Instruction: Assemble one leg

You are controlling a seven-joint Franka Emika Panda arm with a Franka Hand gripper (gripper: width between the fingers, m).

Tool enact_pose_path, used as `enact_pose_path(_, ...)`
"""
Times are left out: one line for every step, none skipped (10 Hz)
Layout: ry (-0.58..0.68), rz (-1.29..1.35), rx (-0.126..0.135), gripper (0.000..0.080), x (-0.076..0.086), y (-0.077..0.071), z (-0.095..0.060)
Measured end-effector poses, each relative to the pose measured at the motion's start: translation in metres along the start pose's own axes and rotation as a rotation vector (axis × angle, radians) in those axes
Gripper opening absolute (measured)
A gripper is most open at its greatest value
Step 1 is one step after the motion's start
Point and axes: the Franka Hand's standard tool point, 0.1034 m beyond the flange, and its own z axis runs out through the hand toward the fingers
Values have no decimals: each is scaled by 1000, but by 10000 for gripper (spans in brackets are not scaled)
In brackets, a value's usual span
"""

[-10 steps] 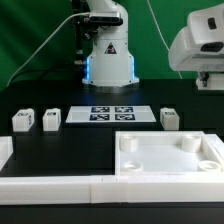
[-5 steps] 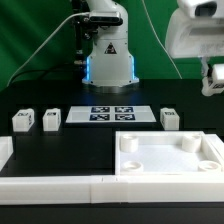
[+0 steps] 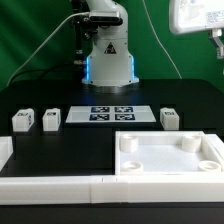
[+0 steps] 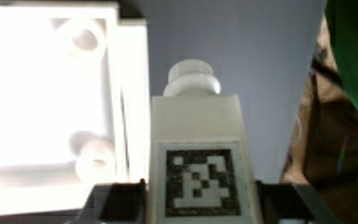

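In the wrist view my gripper (image 4: pixel 199 203) is shut on a leg (image 4: pixel 197 130), a white block with a black-and-white tag facing the camera and a round peg at its far end. Dark fingers (image 4: pixel 119 203) press both of its sides. In the exterior view only the edge of the gripper (image 3: pixel 218 42) shows, high at the right edge, and the held leg is not visible there. Three more legs lie on the black table: two at the left (image 3: pixel 22 121) (image 3: pixel 50 119) and one at the right (image 3: pixel 170 117).
The large white tray-like part with round corner holes (image 3: pixel 166 160) lies at the front right, and also shows in the wrist view (image 4: pixel 51 90). The marker board (image 3: pixel 110 115) lies in the middle before the robot base (image 3: pixel 108 55). A white barrier (image 3: pixel 60 186) runs along the front.
The arm has risen and moved toward the exterior view's right, so the gripper has almost left the frame at the top right.
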Motion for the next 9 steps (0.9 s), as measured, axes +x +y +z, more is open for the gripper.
enact_pose_path(-2,-1,0,293,-3,0,2)
enact_pose_path(-3,-13,0,293,-2,3,3)
enact_pose_path(-14,-122,-10,293,2,23,20)
enact_pose_path(-46,-136,-25,293,19,37,35)
enact_pose_path(-41,-192,-31,293,41,40,34)
enact_pose_path(-27,-207,-31,293,56,43,36)
enact_pose_path(-19,-201,-27,293,66,42,38)
enact_pose_path(-11,-178,-22,293,73,35,35)
enact_pose_path(-9,-186,-22,293,72,36,36)
